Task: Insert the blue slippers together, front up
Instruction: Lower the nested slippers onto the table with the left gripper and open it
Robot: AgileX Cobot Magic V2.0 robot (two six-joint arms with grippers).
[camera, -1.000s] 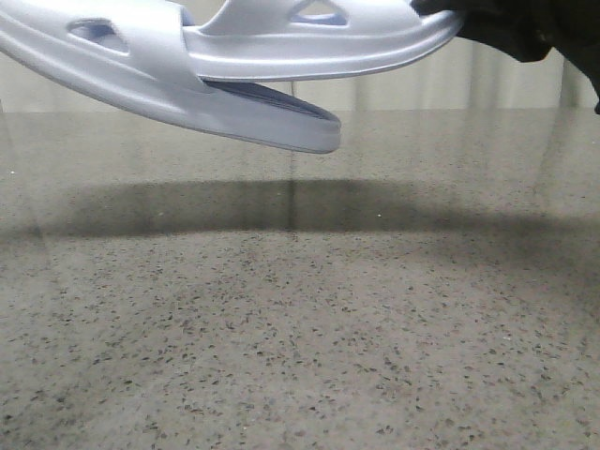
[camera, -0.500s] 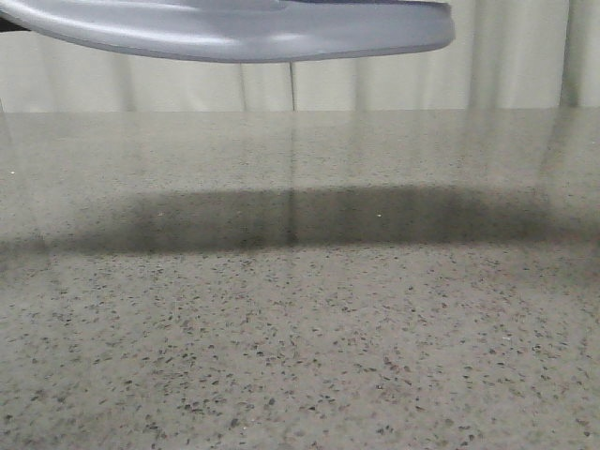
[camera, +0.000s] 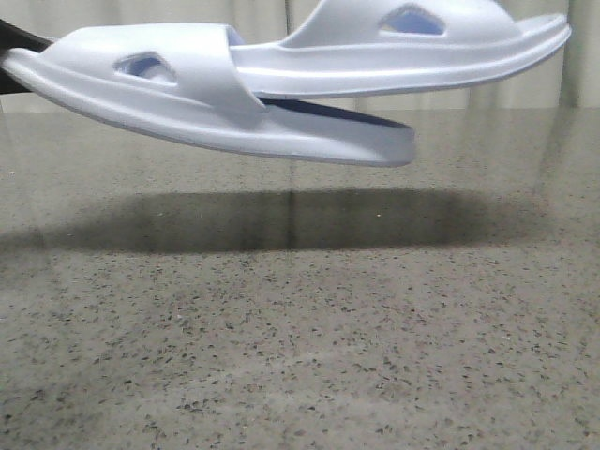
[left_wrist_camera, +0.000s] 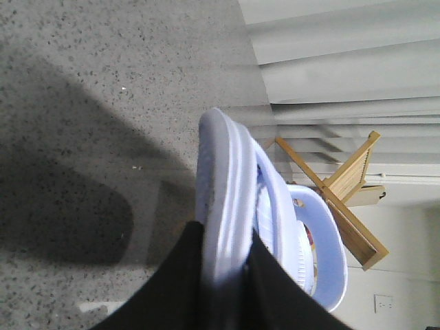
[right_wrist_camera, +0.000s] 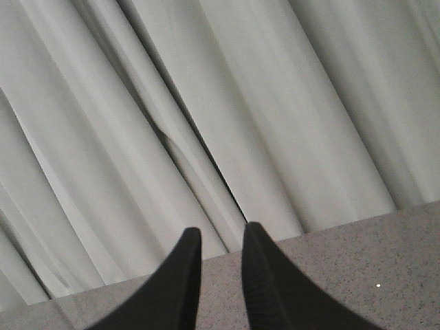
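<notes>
The two blue slippers hang joined in the air over the table, high in the front view. The lower slipper (camera: 216, 122) has its strap at the left. The upper slipper (camera: 422, 56) passes through that strap and sticks out to the right. My left gripper (left_wrist_camera: 227, 258) is shut on the lower slipper's (left_wrist_camera: 223, 185) end, with a black finger on each side of the sole. The other slipper (left_wrist_camera: 323, 247) lies behind it. My right gripper (right_wrist_camera: 220, 237) is open with nothing between its fingers and faces the curtain, away from the slippers.
The speckled stone table (camera: 300, 337) carries the slippers' wide shadow (camera: 281, 220). A pale curtain (right_wrist_camera: 206, 103) hangs behind the table's far edge. A wooden frame (left_wrist_camera: 350, 185) stands beyond the table in the left wrist view.
A second ago my right gripper held the upper slipper's right end. It has left the front view. The pair rose, then came down lower and further right, held by the left gripper alone.
</notes>
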